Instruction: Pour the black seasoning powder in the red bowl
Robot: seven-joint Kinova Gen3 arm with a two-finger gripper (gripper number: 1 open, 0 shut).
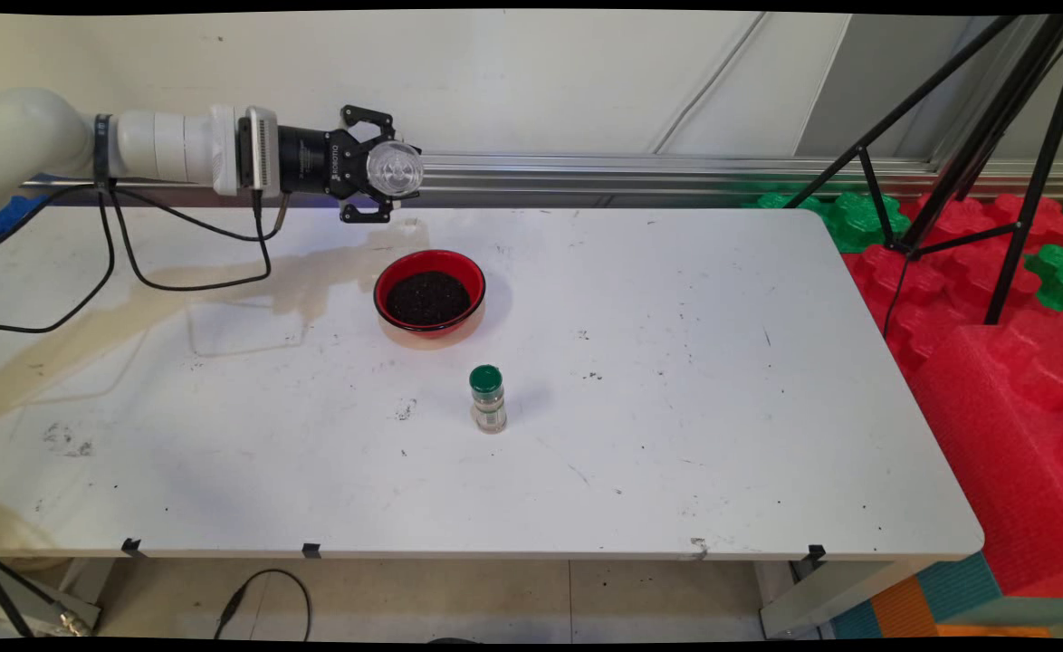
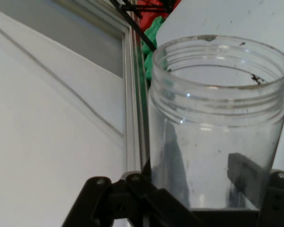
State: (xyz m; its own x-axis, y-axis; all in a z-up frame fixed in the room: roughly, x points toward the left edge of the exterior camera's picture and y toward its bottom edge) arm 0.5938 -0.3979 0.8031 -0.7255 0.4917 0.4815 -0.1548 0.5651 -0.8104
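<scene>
In the main view you have the black two-finger claw (image 1: 385, 170) held out sideways above the far left part of the white surface (image 1: 676, 435), clamped on a clear plastic jar with a threaded neck (image 1: 395, 169). The jar is tilted in the grip, its long axis slanting up toward you, one round end facing the camera. Just below and a little right of it, on the surface, you see a red round bowl (image 1: 429, 293) holding a dark, grainy filling (image 1: 428, 298). Nearer to you, apart from the bowl, a small clear spice bottle with a green cap (image 1: 487, 399) stands upright, cap on; you cannot tell what is in it.

In the hand view the jar (image 2: 217, 127) fills the right half, held low between the black fingers (image 2: 241, 172), open mouth pointing away from the hand. You can see only a few dark specks clinging near its rim and inner wall. Behind it lie the white wall and the surface's corner (image 2: 227, 19)
</scene>
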